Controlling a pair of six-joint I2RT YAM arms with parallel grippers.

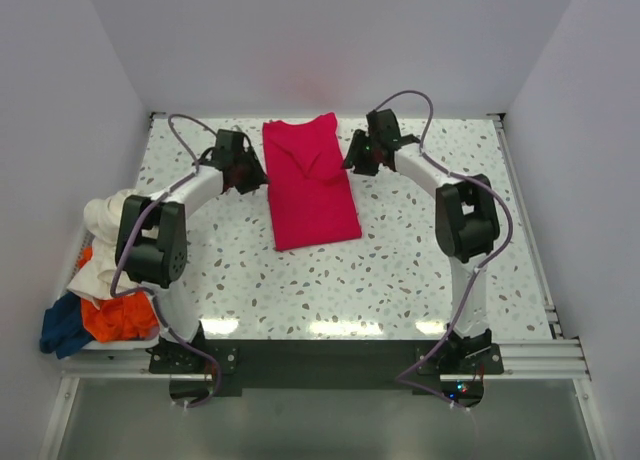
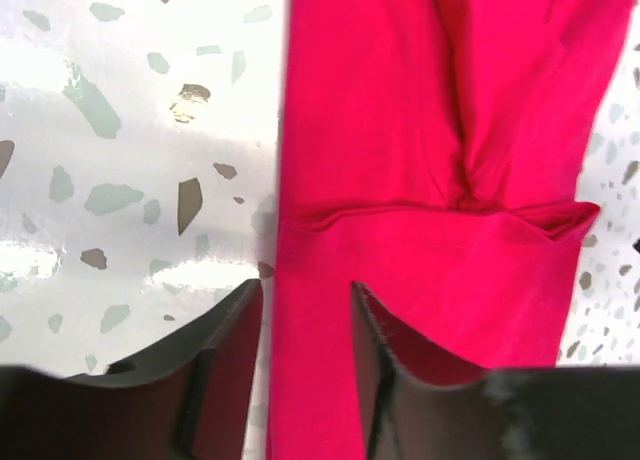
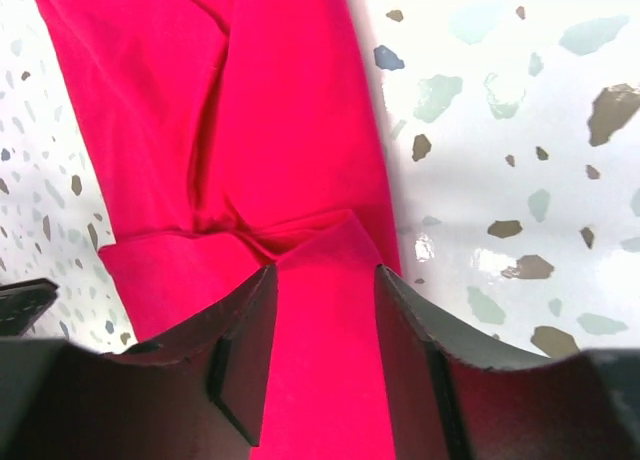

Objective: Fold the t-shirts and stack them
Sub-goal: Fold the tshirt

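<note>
Obs: crimson t-shirt (image 1: 312,185) lies mid desk (image 1: 400,270) as a long strip, sleeves tucked in. Left hand (image 2: 305,300) and right hand (image 3: 325,280) flank its middle, both spread, pinching nothing. Step, judged: crosswise fold; next pinch side edges at the middle, bring to near end

Your left pincer (image 2: 305,302) stood parted over the shirt's edge.
You had the crimson t-shirt (image 2: 430,180) lying flat on the speckled bench (image 2: 120,130), filling the right of the view, its left edge running down into the gap between the two dark fingers (image 2: 235,350). A folded ridge crossed the cloth side to side just beyond the fingertips, creases gathering into it.
</note>
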